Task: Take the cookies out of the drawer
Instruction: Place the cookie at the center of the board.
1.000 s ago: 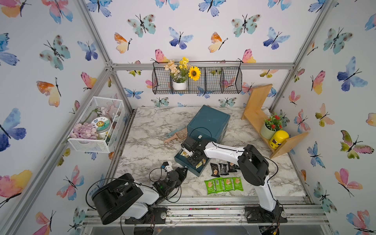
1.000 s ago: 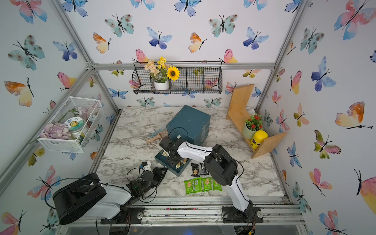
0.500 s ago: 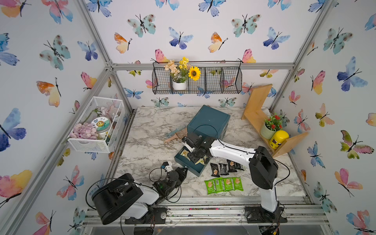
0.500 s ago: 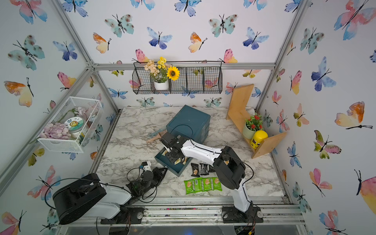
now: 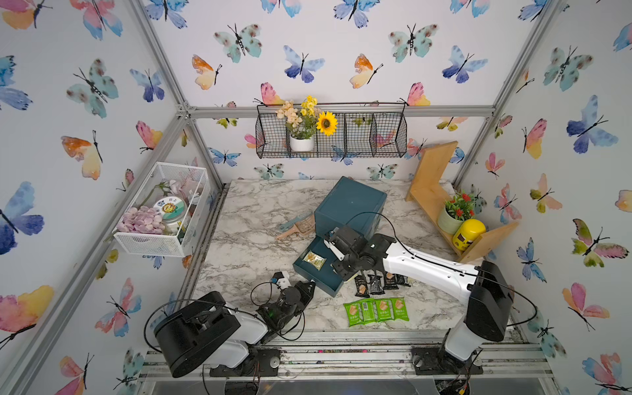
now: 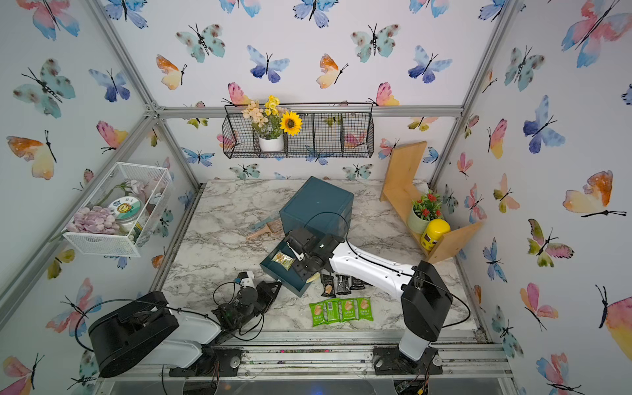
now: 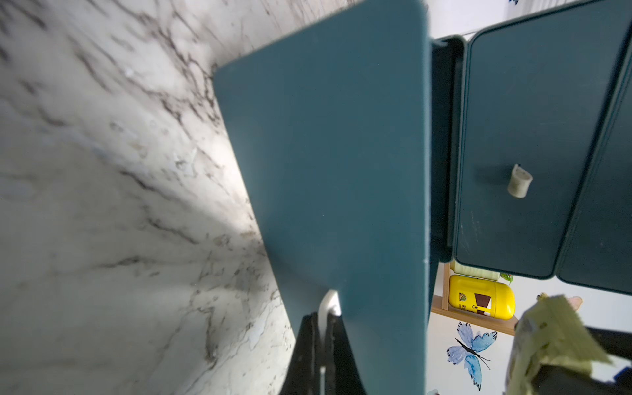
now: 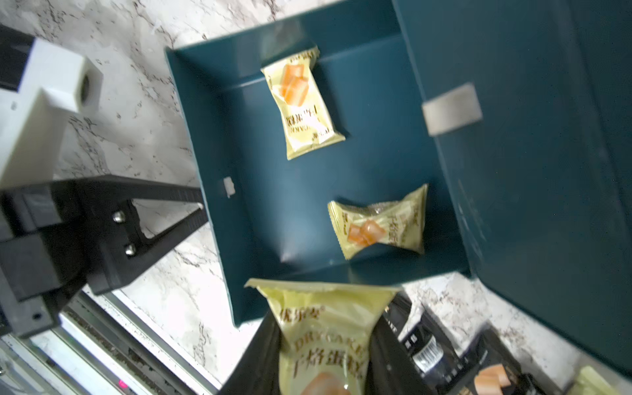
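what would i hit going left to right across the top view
white wire basket → left gripper → row of four green wrapped cookie packets → yellow plastic jar

- We see the bench as smooth, marble-patterned, faintly glossy.
- We find the drawer smooth and matt teal.
- The cookies show us shiny, crinkled film wrappers.
- We read the corner shelf as bare, matt wood.
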You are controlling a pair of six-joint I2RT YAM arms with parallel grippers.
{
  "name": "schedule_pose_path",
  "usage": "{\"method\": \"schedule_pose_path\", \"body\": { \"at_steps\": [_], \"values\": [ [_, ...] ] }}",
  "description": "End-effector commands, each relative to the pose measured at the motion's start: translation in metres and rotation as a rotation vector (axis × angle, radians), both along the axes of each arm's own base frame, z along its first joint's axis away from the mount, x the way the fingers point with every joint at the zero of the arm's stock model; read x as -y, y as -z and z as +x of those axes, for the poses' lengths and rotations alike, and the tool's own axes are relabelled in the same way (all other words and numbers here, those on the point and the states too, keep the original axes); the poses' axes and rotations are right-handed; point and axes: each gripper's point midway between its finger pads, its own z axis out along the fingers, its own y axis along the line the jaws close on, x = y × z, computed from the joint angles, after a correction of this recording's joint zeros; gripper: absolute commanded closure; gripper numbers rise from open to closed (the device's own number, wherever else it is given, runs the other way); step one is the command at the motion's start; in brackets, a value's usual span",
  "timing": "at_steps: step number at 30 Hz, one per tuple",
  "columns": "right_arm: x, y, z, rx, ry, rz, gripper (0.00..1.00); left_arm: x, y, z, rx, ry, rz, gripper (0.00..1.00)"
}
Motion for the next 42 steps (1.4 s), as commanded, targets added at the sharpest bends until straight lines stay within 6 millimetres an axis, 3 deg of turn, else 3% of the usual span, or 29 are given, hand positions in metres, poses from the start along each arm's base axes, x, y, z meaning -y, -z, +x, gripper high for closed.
{"method": "schedule_pose_path", "body": {
  "at_steps": [1,8,13,18,23,30,36,42],
  "values": [
    [0.023,0.005,-0.015,-0.032,0.054,-0.024,0.8,-0.007,0.016,-0.005,-0.04,0.002,0.069,1.0],
    [0.075,0.018,-0.018,-0.058,0.185,-0.075,0.8,-0.007,0.016,-0.005,-0.039,0.002,0.072,1.0],
    [0.109,0.02,0.002,-0.059,0.283,-0.039,0.8,-0.005,0.015,-0.004,-0.038,0.01,0.071,1.0],
    [0.141,0.023,0.035,-0.056,0.375,-0.011,0.8,-0.004,0.015,-0.004,-0.038,0.011,0.069,1.0],
    [0.157,0.029,0.071,-0.054,0.437,0.014,0.8,-0.005,0.015,-0.005,-0.038,0.008,0.068,1.0],
    [0.18,0.052,0.111,-0.084,0.505,0.007,0.8,-0.008,0.015,-0.006,-0.04,0.006,0.066,1.0],
    [0.184,0.072,0.131,-0.093,0.514,-0.021,0.8,-0.009,0.016,-0.007,-0.042,0.004,0.069,1.0],
    [0.191,0.094,0.138,-0.103,0.534,-0.072,0.8,-0.009,0.015,-0.007,-0.039,0.002,0.065,1.0]
  ]
}}
